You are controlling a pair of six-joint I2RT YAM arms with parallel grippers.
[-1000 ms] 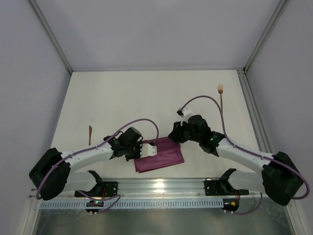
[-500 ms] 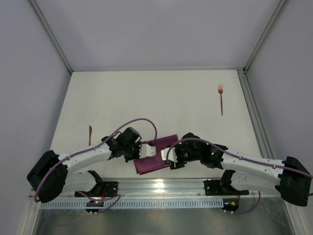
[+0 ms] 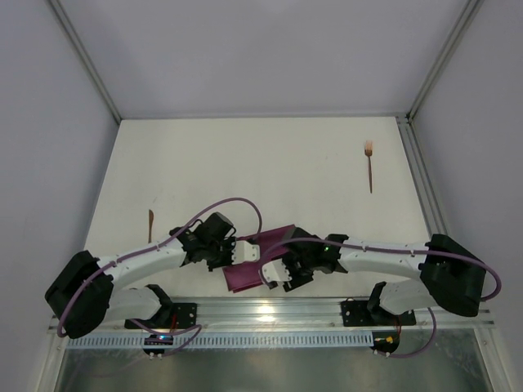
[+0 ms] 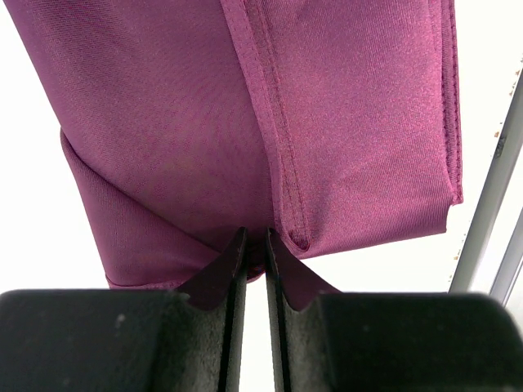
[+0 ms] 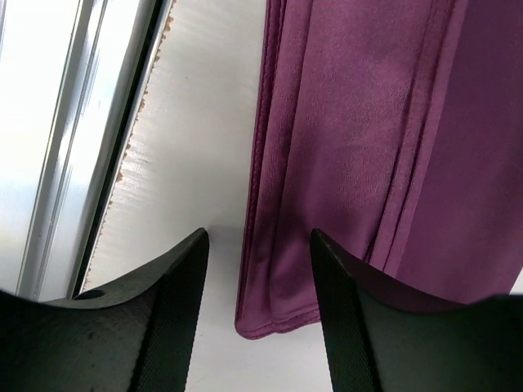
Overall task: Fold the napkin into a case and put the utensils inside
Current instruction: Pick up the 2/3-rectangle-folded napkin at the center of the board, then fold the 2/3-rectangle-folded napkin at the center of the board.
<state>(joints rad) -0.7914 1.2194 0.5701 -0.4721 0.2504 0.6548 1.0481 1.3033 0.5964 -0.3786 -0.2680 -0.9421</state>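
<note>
1. Far out on the left of the counter (image 3: 204,163), a slim utensil (image 3: 150,222) is lying alone, well apart from the cloth, with its long axis running front to back.
2. Next along, the left hand (image 3: 249,251) is pinching the napkin (image 3: 243,280) at its left end. The wrist view is showing that hand (image 4: 255,231) narrowed almost shut on a fold beside the stitched hem.
3. The napkin is lying near the front rail (image 3: 270,309) between the two hands. It is folded into a layered strip whose long axis is running from near-left to far-right.
4. The right hand (image 3: 274,273) is reaching in at the strip's near long edge with its fingers spread wide and holding nothing. In its wrist view that hand (image 5: 257,233) is straddling the edge, one finger (image 5: 176,278) over bare counter toward the rail and the other (image 5: 339,278) over cloth. Whether it is touching yet I cannot tell.
5. Far right, the fork (image 3: 369,167) is lying front to back, tines away, well apart from everything.
6. By my judgement the fold is not finished and nothing is tucked in. The coming move is turning on that near edge, which is running lengthwise between the right fingers and so is the right hand's to take.
</note>
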